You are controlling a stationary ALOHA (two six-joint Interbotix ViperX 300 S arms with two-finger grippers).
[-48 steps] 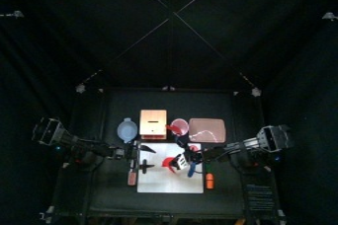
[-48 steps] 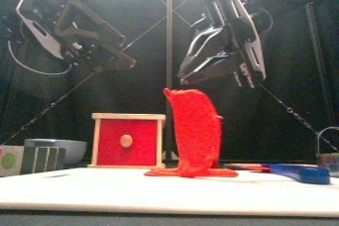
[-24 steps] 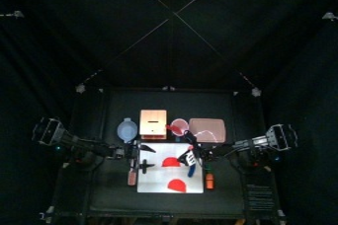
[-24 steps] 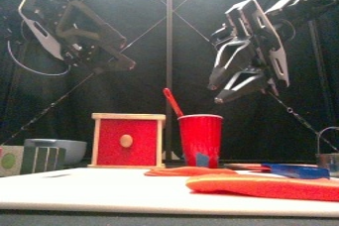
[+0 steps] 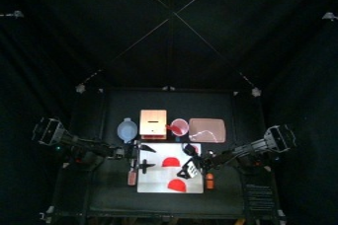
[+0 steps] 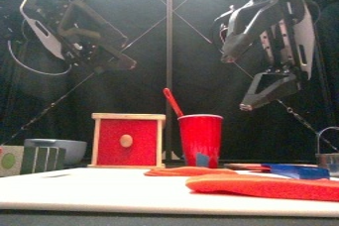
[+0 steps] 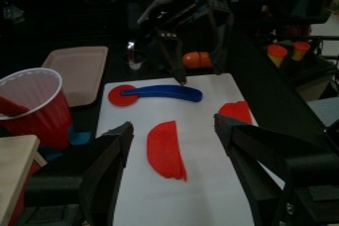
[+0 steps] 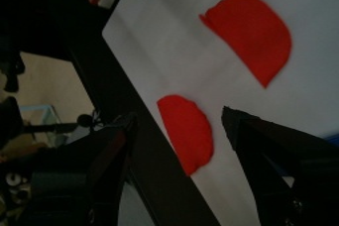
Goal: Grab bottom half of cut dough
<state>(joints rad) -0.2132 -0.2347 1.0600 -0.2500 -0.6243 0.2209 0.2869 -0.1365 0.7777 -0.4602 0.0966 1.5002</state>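
Note:
Two red dough halves lie flat on the white mat (image 5: 148, 178). The bottom half of cut dough (image 5: 176, 182) is the one nearer the table's front, and it shows large and low in the front view (image 6: 272, 186). The other half (image 5: 169, 163) lies just behind it. My right gripper (image 6: 265, 89) hangs open high above the mat, holding nothing. In its own view, the right gripper (image 8: 175, 141) has both halves below its spread jaws. My left gripper (image 7: 179, 136) is open and empty at the mat's left edge, facing the farther half.
A red cup (image 6: 200, 139) with a stick in it and a red-faced wooden box (image 6: 129, 141) stand behind the mat. A blue-handled cutter (image 7: 157, 93) lies on the mat's right side. A pink board (image 5: 208, 128) and a blue bowl (image 5: 126, 128) sit at the back.
A second ago the right gripper held a dough half upright over the mat. That half now lies flat at the front, and the right gripper has opened wide and risen.

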